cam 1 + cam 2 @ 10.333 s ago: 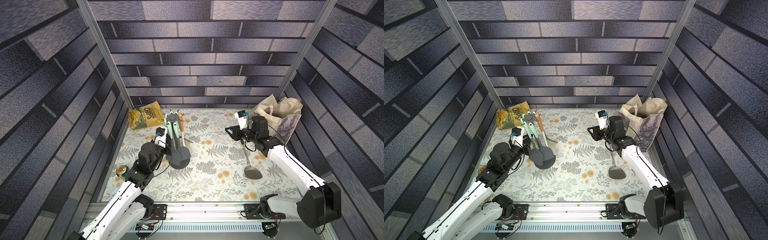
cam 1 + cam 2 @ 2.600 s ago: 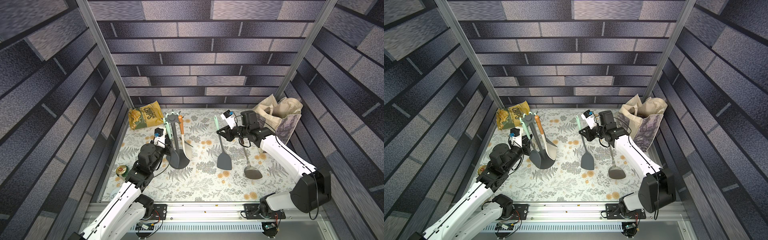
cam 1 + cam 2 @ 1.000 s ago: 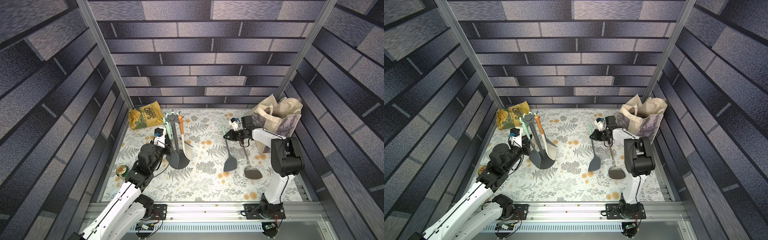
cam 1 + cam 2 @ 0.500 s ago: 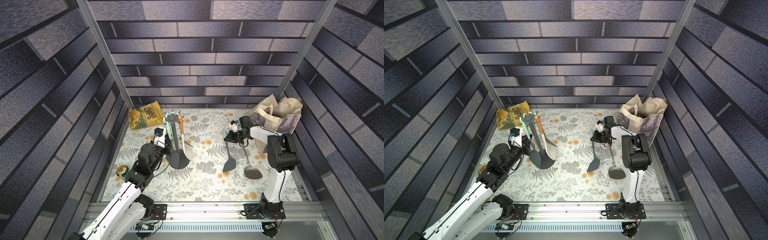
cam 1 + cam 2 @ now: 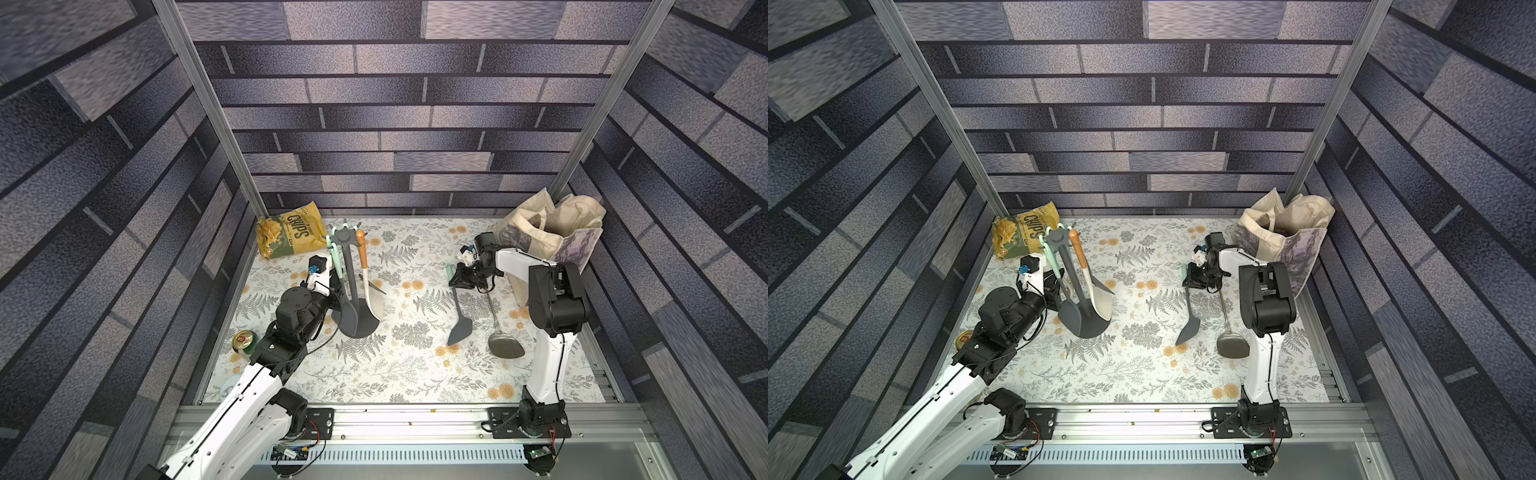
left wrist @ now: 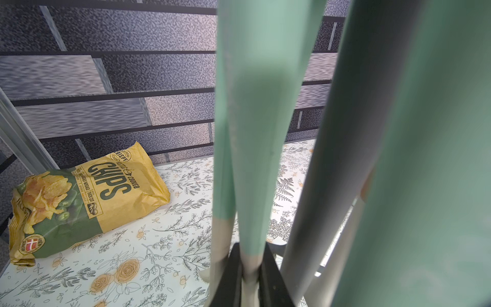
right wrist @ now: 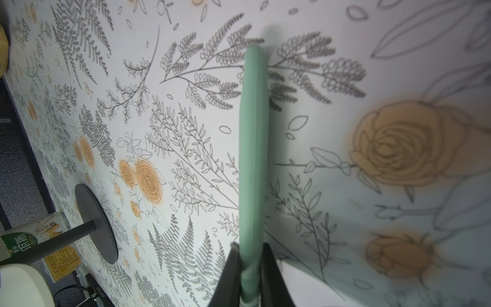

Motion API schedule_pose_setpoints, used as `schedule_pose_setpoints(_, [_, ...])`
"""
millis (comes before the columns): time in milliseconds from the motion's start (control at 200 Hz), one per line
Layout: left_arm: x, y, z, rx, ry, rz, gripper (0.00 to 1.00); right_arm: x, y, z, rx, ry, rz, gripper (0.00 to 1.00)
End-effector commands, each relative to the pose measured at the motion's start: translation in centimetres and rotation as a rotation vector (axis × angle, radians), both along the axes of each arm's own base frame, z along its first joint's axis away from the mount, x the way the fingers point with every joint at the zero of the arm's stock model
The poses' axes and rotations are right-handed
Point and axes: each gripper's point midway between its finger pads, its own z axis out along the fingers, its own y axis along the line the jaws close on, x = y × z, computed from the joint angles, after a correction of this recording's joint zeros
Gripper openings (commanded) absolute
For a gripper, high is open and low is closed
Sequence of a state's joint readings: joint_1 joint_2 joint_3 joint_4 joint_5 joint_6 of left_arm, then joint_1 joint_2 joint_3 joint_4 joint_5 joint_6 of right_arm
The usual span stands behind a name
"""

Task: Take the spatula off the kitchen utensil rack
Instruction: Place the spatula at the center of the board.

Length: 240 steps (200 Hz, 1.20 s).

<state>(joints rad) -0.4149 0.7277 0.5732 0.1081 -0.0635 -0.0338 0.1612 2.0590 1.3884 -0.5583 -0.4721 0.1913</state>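
Kitchen utensil rack [image 7: 98,212] crown cut off

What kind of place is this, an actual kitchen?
Probably a robot test booth staged as a kitchen, not a real one: printed brick wall panels, a utensil rack on a floral tablecloth, and robot arms bolted to a front rail.

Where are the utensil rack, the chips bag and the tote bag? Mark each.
kitchen utensil rack [image 5: 344,237]: in a top view, hooked crown.
chips bag [image 5: 293,237]: in a top view, printed front.
tote bag [image 5: 579,251]: in a top view, printed side panel.
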Motion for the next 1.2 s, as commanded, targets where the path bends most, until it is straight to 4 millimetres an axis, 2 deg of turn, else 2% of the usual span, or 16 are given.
schedule_pose_setpoints(0, [0.0, 0.5, 0.9, 0.007, -0.012, 0.022, 0.11, -0.3, -1.8, -1.7, -0.101, 0.054, -0.042, 0.13])
schedule_pose_setpoints(100, [0.0, 0.5, 0.8, 0.008, -0.01, 0.022, 0.11, -0.5, -2.8, -1.9, -0.163, 0.064, -0.043, 0.22])
schedule_pose_setpoints(205, [0.0, 0.5, 0.7, 0.011, -0.009, 0.02, 0.11, -0.6, -2.8, -1.8, -0.162, 0.068, -0.041, 0.31])
schedule_pose_setpoints(411, [0.2, 0.3, 0.8, 0.012, -0.009, 0.013, 0.11, -0.4, -2.8, -1.2, -0.159, 0.051, -0.044, 0.32])
schedule_pose_setpoints(556, [0.2, 0.2, 1.1, 0.01, -0.017, 0.009, 0.11, 0.0, -2.7, 0.1, -0.153, 0.005, -0.045, 0.32])
schedule_pose_setpoints(571, [0.2, 0.2, 1.1, 0.009, -0.018, 0.009, 0.11, 0.3, -2.7, 1.5, -0.147, -0.03, -0.049, 0.32])
schedule_pose_setpoints(681, [0.2, 0.1, 1.2, 0.003, -0.022, 0.006, 0.1, 0.8, -2.6, 4.4, -0.13, -0.133, -0.048, 0.32])
schedule_pose_setpoints(806, [0.2, 0.0, 1.3, -0.008, -0.026, -0.001, 0.1, 1.1, -2.2, 9.0, -0.092, -0.297, -0.037, 0.32])
schedule_pose_setpoints(922, [0.3, -0.2, 1.1, -0.02, -0.025, -0.01, 0.11, 0.6, -1.2, 13.6, 0.002, -0.461, -0.019, 0.32])
schedule_pose_setpoints(1082, [0.6, -0.5, 0.8, -0.023, -0.01, -0.018, 0.11, -1.4, 2.5, 20.2, 0.215, -0.692, 0.081, 0.35])
schedule_pose_setpoints(1197, [0.6, -0.6, 0.8, -0.034, -0.011, -0.016, 0.11, -3.2, 5.0, 23.9, 0.317, -0.815, 0.156, 0.37])
